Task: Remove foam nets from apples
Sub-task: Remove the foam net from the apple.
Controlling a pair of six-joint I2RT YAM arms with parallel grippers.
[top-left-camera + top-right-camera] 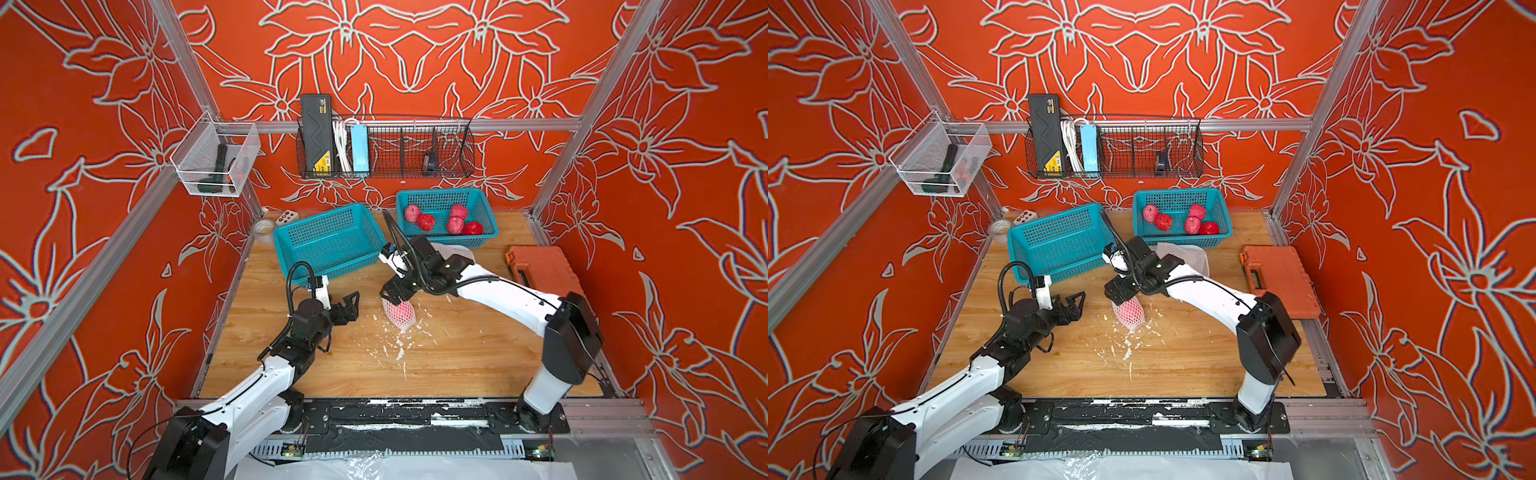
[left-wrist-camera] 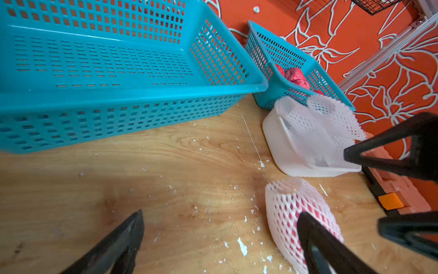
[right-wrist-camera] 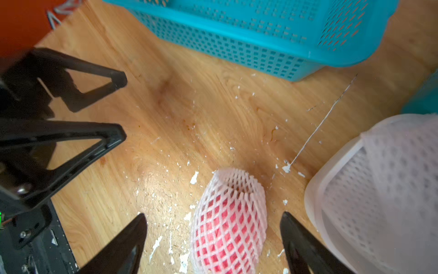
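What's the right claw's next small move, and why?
Probably lower the right claw and close on the netted apple: its jaws stand open astride it on the table, gripping nothing, the foam net is still on, and the left claw is open nearby.

No text is legible, perhaps from blur.

Orange-red walls (image 1: 415, 62) with white flower outlines close in the left, far and right sides, framed by aluminium posts (image 1: 592, 104) and a far cross rail (image 1: 519, 124). A black wire basket (image 1: 415, 158) hangs on that rail, and a clear mesh bin (image 1: 199, 166) hangs at the far left corner. The desk (image 1: 478, 353) is pale wood grain, strewn with white flecks (image 1: 399, 353). A black base strip (image 1: 415, 415) runs along its near edge. The light is even.
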